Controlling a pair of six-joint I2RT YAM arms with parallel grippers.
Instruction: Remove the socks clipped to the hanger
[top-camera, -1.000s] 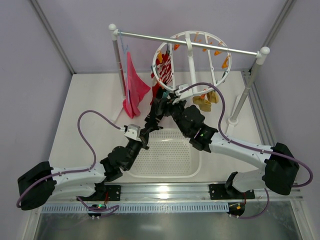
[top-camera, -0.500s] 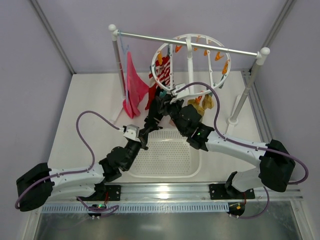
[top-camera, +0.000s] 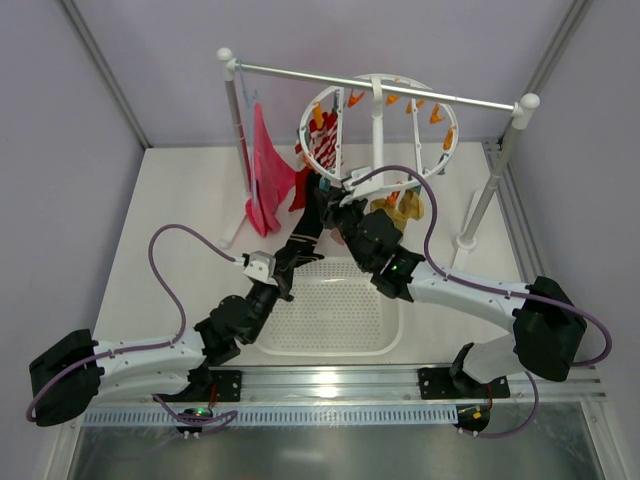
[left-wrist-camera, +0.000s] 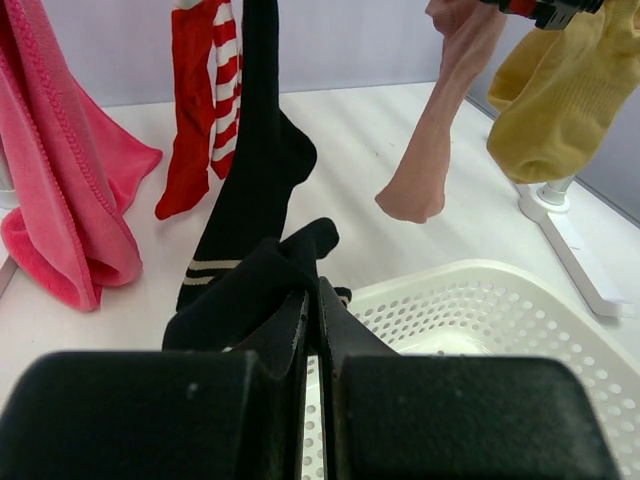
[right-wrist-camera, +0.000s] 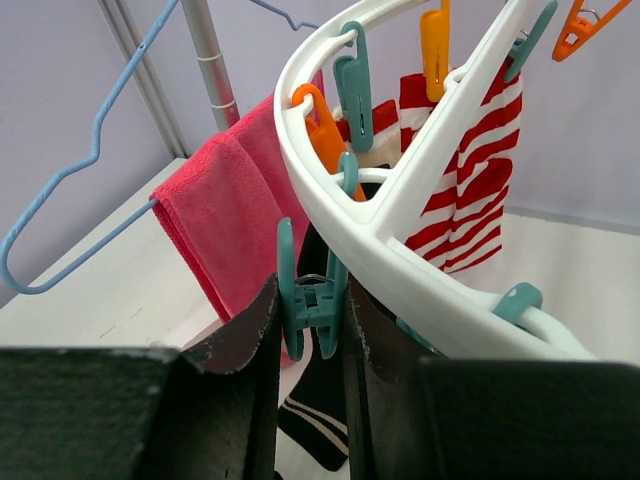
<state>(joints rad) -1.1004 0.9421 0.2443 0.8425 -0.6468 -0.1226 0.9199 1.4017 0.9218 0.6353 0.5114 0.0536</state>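
- Far left: the magenta cloth (left-wrist-camera: 60, 180) hangs by the rack (top-camera: 290, 74), and its bottom edge reaches the counter (left-wrist-camera: 370, 130).
- Next right: the red-and-white striped sock (left-wrist-camera: 200, 100) and the black sock (left-wrist-camera: 255, 170) hang side by side from the left side of the hanger (right-wrist-camera: 400, 250).
- Your left fingers (left-wrist-camera: 330, 330) are shut tight. They pinch a fold of the black sock's lower end, just over the far-left rim of the basket (left-wrist-camera: 520, 310). The sock's top runs up out of the wrist view.
- Centre: your right fingers (right-wrist-camera: 362, 320) are closed in on a teal clip (right-wrist-camera: 288, 280) on the hanger's ring, one finger pressing each side. The black sock hangs directly below that clip.
- Right: the pale pink sock (left-wrist-camera: 440, 130) dangles with its toe above the counter, beyond the basket.
- Far right: the mustard yellow sock (left-wrist-camera: 560, 100) hangs near the rack's right foot.
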